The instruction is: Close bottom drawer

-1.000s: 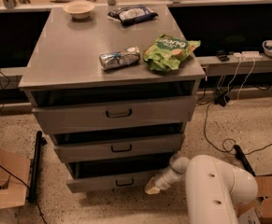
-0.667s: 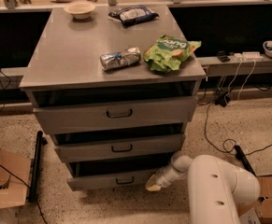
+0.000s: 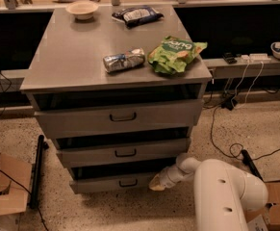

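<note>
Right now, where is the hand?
In the camera view, the hand sits low, at the right end of the bottom drawer, just right of its handle and below the middle drawer.

My arm (image 3: 226,196) is smooth, bulky white with small dark holes; my tan-tipped tool (image 3: 158,183) sits lower centre.
</note>
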You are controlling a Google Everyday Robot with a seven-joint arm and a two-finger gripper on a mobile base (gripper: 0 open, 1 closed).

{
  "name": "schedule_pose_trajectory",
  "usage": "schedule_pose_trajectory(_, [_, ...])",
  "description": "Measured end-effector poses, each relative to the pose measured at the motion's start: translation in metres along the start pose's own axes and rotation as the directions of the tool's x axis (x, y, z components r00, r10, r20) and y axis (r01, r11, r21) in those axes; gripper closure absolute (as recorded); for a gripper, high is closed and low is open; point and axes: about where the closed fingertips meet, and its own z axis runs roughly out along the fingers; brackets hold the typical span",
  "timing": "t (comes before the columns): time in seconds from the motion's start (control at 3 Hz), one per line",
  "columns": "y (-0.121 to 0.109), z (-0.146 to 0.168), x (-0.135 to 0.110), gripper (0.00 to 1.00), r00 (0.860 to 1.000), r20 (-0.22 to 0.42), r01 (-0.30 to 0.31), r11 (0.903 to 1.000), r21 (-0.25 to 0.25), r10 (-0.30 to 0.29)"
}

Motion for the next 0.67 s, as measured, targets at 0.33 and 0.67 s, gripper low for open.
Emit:
schedule_pose_trajectory(0.33, [0.0,0.0,0.0,0.82,1.0,0.0,0.0,1.0,0.0,0.0])
schedule_pose_trajectory(0.67, [0.0,0.0001,0.0,0.58,1.0,0.0,0.0,1.0,0.0,0.0])
